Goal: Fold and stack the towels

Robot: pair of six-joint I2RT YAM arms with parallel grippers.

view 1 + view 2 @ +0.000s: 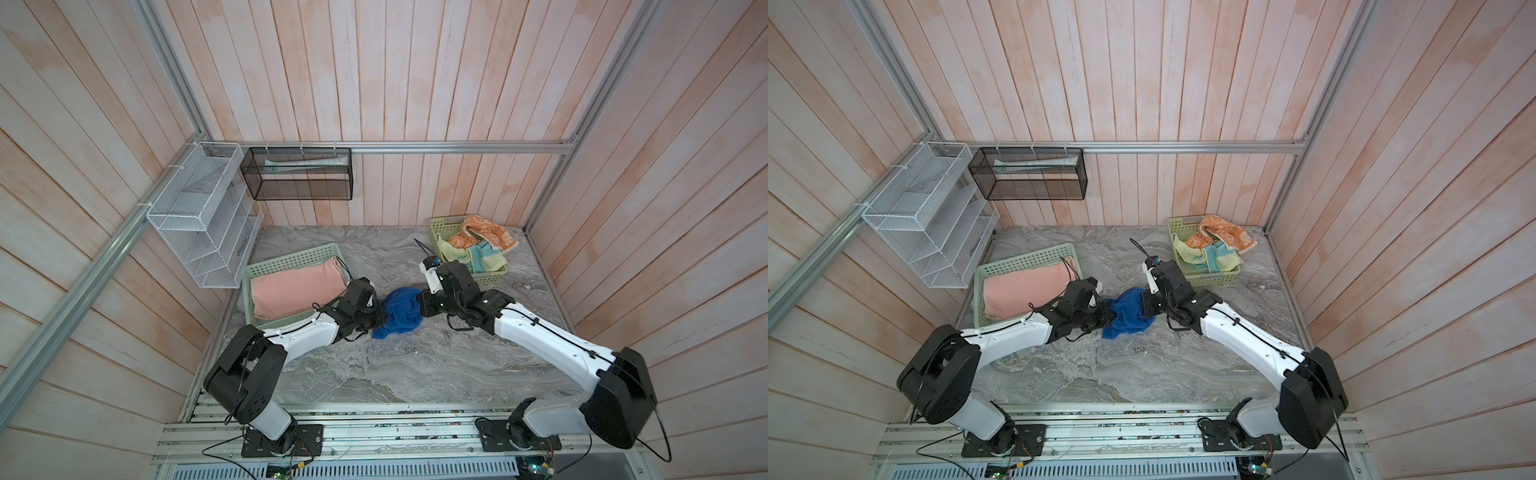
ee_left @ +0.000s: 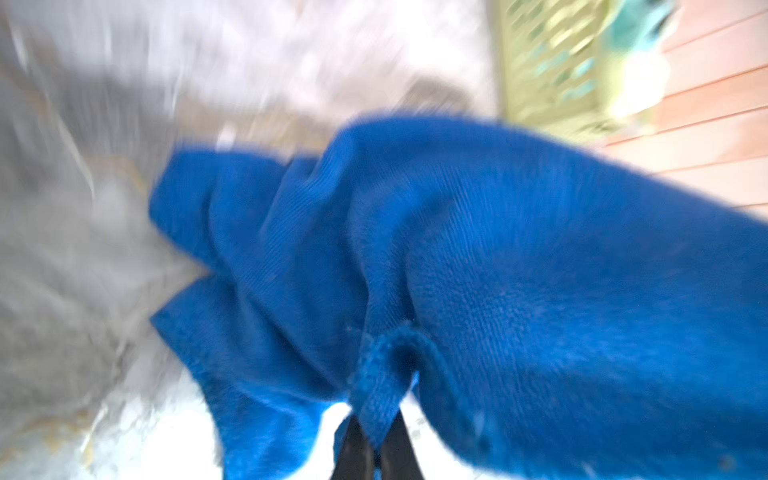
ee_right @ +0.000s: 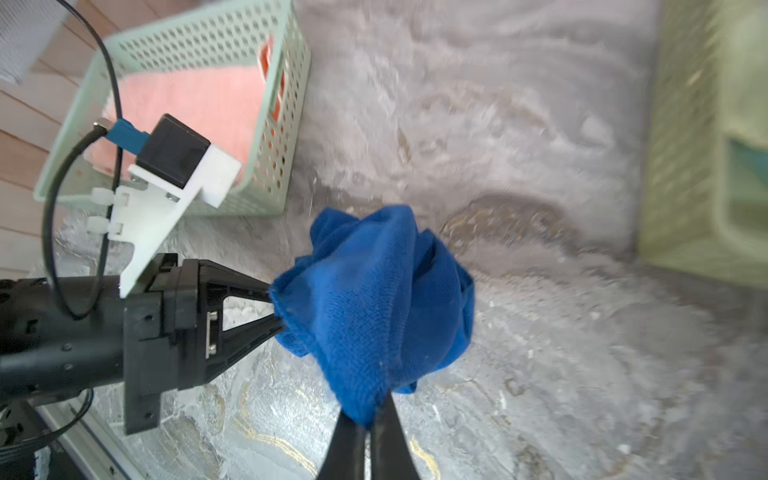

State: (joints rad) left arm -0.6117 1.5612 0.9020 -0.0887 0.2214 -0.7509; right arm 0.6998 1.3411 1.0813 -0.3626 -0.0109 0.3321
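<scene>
Marble tabletop [image 1: 415,374], centre: blue towel [image 1: 400,311] is held bunched between both arms, one edge clamped by left pincer [image 1: 382,318], another by right pincer [image 1: 419,309]. Spreading step is judged in hand; next, pincers must be drawn apart, cloth laid flat.

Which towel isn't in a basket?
The blue towel, pinched by the left gripper and right gripper; the pink towel, orange towel and yellow towel lie in baskets.
</scene>
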